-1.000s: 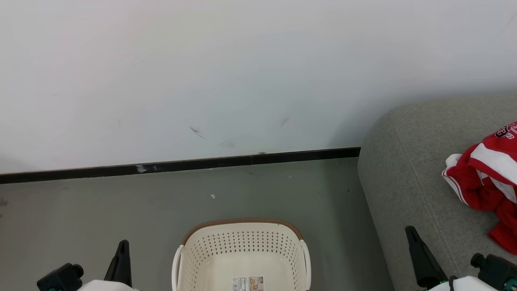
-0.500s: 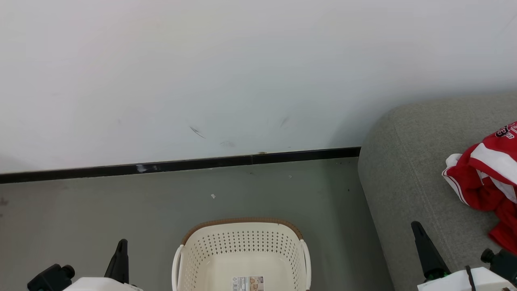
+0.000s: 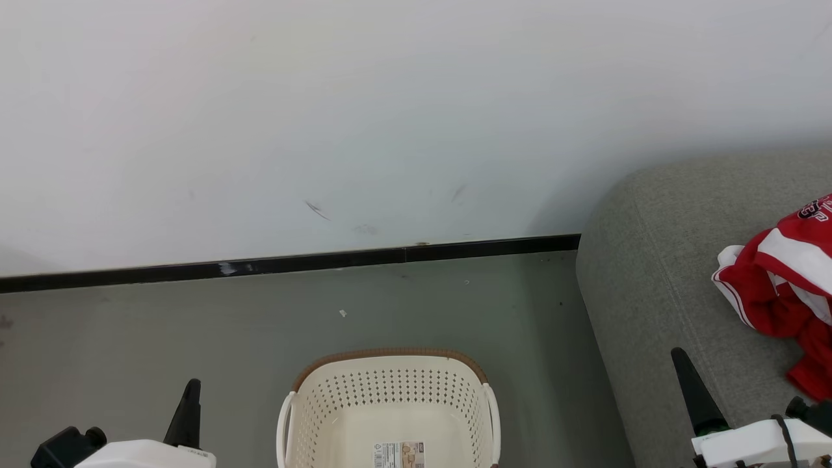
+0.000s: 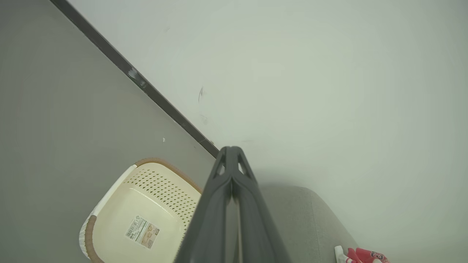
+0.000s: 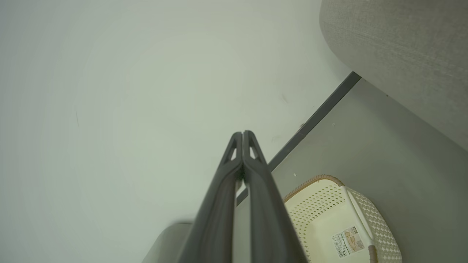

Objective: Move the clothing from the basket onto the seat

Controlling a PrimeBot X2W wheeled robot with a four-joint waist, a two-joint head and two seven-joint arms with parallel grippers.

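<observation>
Basket (image 3: pixel 390 390) is sitting on the floor (image 3: pixel 162 338) btwn the two arms, right in front of the robot, so either arm can be reaching in w/o the body turning. It's showing a bare base w/ just its label (image 3: pixel 398 454). Nothing red is showing inside, though the near end is getting cut off in head view.

Clothing (image 3: pixel 780 286) is lying in a rumpled red-and-white heap on the seat (image 3: pixel 650 292), well apart from the basket, toward the view's right edge. It's lying loose bc nothing is gripping it. Seat is standing just beside the basket on the robot's right, making any carry short.

L gripper (image 3: pixel 192 390) is hanging left of the basket, fingers pressed together, carrying nothing. R gripper (image 3: pixel 681 361) is hovering over the seat's front part, near the clothing but not touching it, likewise pinched closed and empty. Both are pointing up toward the wall (image 3: pixel 390 117), looking parked rather than reaching.

Judging from that, the job is not done yet.
</observation>
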